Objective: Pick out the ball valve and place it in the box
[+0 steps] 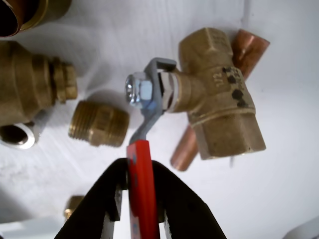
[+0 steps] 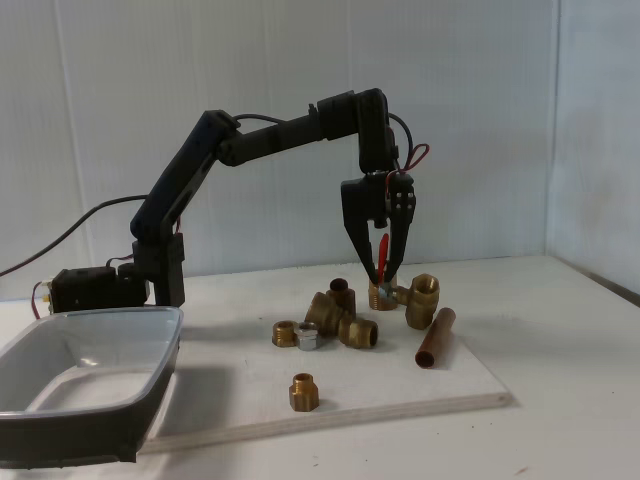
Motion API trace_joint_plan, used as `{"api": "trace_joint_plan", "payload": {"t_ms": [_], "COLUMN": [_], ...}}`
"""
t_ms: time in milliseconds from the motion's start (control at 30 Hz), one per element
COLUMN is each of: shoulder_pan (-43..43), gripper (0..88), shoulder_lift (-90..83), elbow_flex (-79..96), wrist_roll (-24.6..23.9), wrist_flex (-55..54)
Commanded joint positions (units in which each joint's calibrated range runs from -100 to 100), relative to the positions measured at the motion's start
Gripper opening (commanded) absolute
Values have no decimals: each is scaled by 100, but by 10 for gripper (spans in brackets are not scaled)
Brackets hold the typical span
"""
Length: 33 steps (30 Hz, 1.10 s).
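The ball valve (image 1: 219, 99) has a brass body, a silver nut on its stem and a long red lever handle (image 1: 142, 184). In the wrist view my gripper (image 1: 141, 167) is shut on that red handle, one black finger on each side. In the fixed view the gripper (image 2: 381, 272) points down at the ball valve (image 2: 420, 300) at the back right of the white board (image 2: 400, 400). I cannot tell whether the valve rests on the board or hangs just above it. The box (image 2: 100, 315), a translucent grey tray, stands at the lower left with nothing in it.
A copper pipe piece (image 2: 436, 337) lies right of the valve and shows behind the valve body (image 1: 249, 47) in the wrist view. Several plain brass fittings (image 2: 340, 315) crowd the valve's left side, with a threaded one (image 1: 98, 123) near the handle. One small fitting (image 2: 304, 391) sits alone at the front.
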Motion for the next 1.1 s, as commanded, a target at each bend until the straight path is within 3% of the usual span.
{"api": "trace_joint_plan", "payload": {"t_ms": [0,467,1000,1067], "shoulder_pan": [-1,169,154,125], "gripper": [8,8,12,53], "shoulder_lift": [-175,-175,-99,-158], "elbow_flex": [-427,-1302,-941,-598], "wrist_roll": [-2,-198,-157,-167], "wrist_flex": [52,52,52,52]}}
